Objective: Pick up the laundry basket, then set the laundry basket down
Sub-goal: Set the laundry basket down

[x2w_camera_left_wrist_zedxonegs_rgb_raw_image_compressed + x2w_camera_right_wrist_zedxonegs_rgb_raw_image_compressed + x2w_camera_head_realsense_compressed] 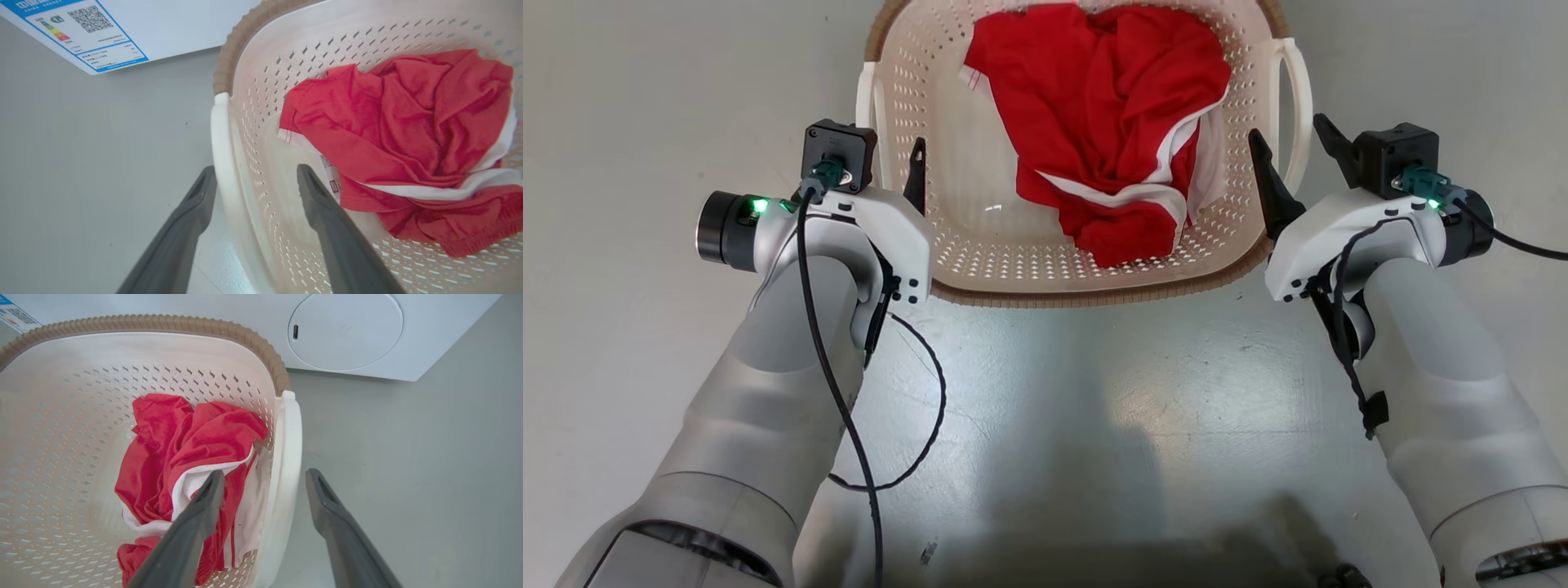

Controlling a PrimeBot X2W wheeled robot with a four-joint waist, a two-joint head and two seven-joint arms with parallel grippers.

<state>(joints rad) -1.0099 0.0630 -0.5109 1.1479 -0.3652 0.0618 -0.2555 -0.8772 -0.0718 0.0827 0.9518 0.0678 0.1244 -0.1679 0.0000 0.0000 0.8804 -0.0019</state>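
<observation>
I have the cream-white perforated plastic laundry basket with the brown woven-look rim (pixel 1094 291) sitting on the pale grey floor (pixel 1045 392), straight ahead of me between both arms. A crumpled red garment with white trim (pixel 1103 106) lies inside it. My left gripper (pixel 255 169) is released, its jaws spread wide. One dark finger is inside the basket wall and the other is outside, so the white loop handle on the left (pixel 220 134) runs between them unclamped. My right gripper (pixel 265 473) is likewise released and straddles the right-hand white loop handle (pixel 288 437), its inner finger over the red cloth. I cannot tell whether either finger touches the plastic. Beyond the basket stands a white washing machine (pixel 429 355) with a round door (pixel 345 330) and a blue-edged label (pixel 81 32).
</observation>
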